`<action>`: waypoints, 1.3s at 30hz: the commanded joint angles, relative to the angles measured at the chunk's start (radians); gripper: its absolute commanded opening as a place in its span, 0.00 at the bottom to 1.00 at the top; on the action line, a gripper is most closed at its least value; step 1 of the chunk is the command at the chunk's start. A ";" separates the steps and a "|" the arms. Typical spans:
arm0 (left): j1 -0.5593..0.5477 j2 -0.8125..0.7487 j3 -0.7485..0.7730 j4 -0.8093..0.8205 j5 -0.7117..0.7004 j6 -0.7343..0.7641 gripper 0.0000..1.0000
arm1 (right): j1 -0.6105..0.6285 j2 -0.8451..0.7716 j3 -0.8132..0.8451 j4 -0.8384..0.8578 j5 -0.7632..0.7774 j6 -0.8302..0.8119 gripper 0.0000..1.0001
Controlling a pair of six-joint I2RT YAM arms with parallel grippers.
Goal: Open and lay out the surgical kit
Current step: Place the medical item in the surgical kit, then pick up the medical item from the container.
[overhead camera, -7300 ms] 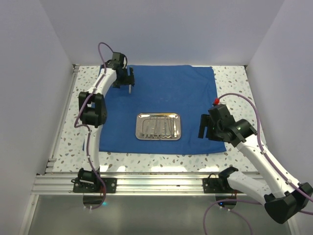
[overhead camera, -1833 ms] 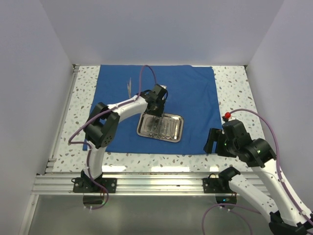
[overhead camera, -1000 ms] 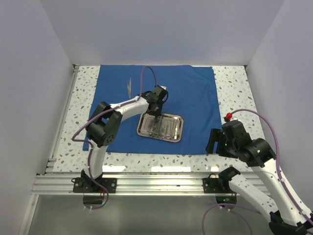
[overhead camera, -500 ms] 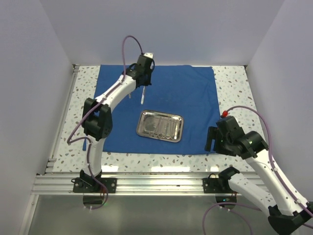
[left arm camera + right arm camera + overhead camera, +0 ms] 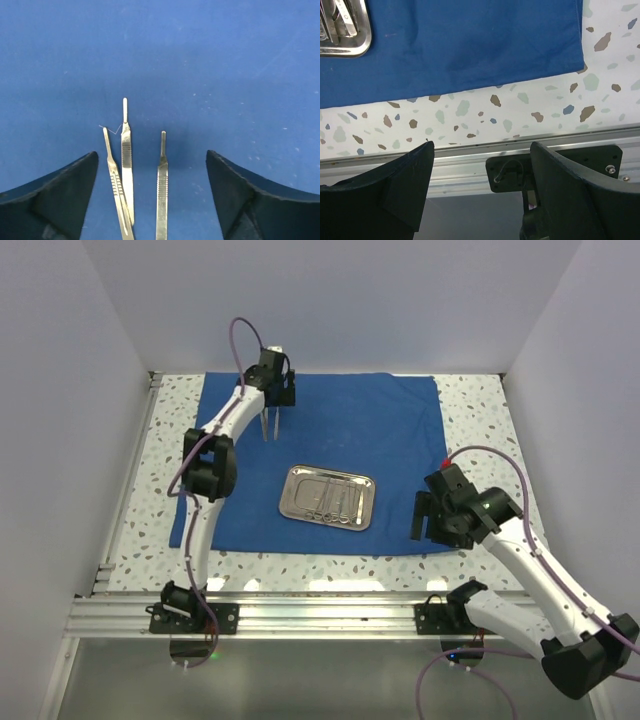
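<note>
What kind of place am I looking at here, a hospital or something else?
Probably a robotics lab bench, not a hospital: the left arm and right arm are bolted to an aluminium rail, and white walls box in the speckled table.

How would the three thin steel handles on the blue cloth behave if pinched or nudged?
Probably stiff and light: the handles look like slim flat metal. Lying flat on the cloth, they likely slide, not roll, and give little height to pinch. The left two look touching, so one nudge may move both.
</note>
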 commanded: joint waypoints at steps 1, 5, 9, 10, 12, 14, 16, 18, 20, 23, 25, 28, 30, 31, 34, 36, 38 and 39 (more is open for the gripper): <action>0.006 -0.016 0.088 0.046 0.013 -0.026 0.94 | -0.002 0.026 0.048 0.045 0.028 0.026 0.81; -0.027 -0.116 -0.048 0.052 0.041 -0.023 0.93 | 0.000 0.046 0.048 0.088 0.024 0.029 0.81; -0.115 -0.282 -0.261 0.046 0.058 -0.026 0.88 | -0.002 0.065 0.031 0.135 0.010 0.031 0.81; -0.139 -0.312 -0.309 0.049 0.059 -0.033 0.88 | -0.002 0.066 0.028 0.143 0.005 0.031 0.81; -0.208 -0.387 -0.447 0.052 0.065 -0.049 0.86 | 0.000 0.069 0.028 0.158 -0.002 0.031 0.81; -0.259 -0.453 -0.587 0.084 0.093 -0.084 0.82 | -0.002 0.062 0.026 0.168 -0.007 0.029 0.81; -0.283 -0.484 -0.665 0.103 0.126 -0.124 0.76 | 0.000 0.051 0.016 0.175 -0.008 0.028 0.81; -0.313 -0.507 -0.737 0.112 0.139 -0.141 0.73 | 0.000 0.028 0.002 0.178 -0.015 0.028 0.81; -0.334 -0.509 -0.769 0.111 0.148 -0.152 0.69 | -0.002 0.009 -0.018 0.177 -0.021 0.028 0.81; -0.356 -0.490 -0.777 0.103 0.150 -0.159 0.67 | -0.002 -0.033 -0.038 0.163 -0.024 0.025 0.81; -0.365 -0.478 -0.775 0.103 0.147 -0.167 0.64 | -0.002 -0.057 -0.046 0.155 -0.019 0.023 0.81; -0.379 -0.450 -0.765 0.101 0.150 -0.179 0.62 | -0.002 -0.078 -0.046 0.132 -0.015 0.019 0.81; -0.389 -0.432 -0.754 0.102 0.154 -0.184 0.60 | -0.002 -0.089 -0.047 0.123 -0.018 0.020 0.81; -0.394 -0.423 -0.748 0.102 0.156 -0.185 0.58 | -0.002 -0.101 -0.047 0.123 -0.019 0.022 0.81; -0.420 -0.404 -0.731 0.094 0.154 -0.191 0.57 | -0.002 -0.118 -0.049 0.102 -0.019 0.023 0.81; -0.431 -0.390 -0.726 0.095 0.142 -0.191 0.57 | -0.002 -0.124 -0.050 0.091 -0.015 0.023 0.81; -0.443 -0.358 -0.704 0.045 0.101 -0.207 0.52 | -0.002 -0.136 -0.052 0.077 -0.011 0.023 0.81; -0.445 -0.346 -0.690 0.025 0.067 -0.213 0.50 | -0.002 -0.139 -0.052 0.073 -0.010 0.023 0.81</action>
